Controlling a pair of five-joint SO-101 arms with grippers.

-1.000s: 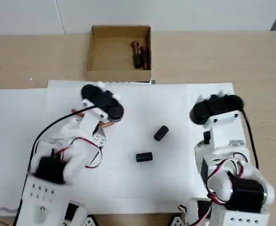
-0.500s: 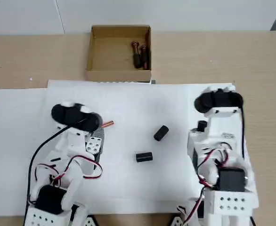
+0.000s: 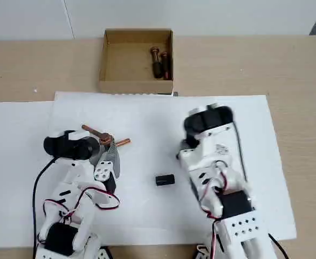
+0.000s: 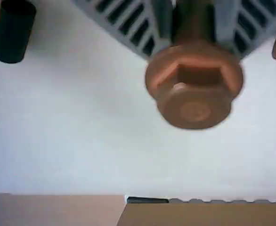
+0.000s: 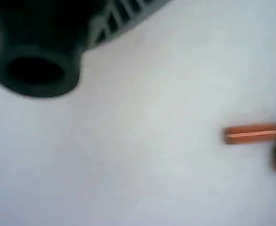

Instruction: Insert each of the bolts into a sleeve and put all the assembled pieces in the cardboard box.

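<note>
Bolt (image 4: 194,89) clamped in left tool (image 3: 105,141); right tool (image 5: 58,28) grips sleeve (image 5: 34,68); both well apart from cardboard box (image 3: 136,86).

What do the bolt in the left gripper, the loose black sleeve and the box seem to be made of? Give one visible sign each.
Bolt in the left gripper: probably metal with a copper-coloured finish; it has a soft sheen and a crisp hexagonal head. Loose sleeve on the paper: matt black, perhaps plastic or rubber; no shine. Box: plain brown cardboard, dull, with folded walls.
</note>
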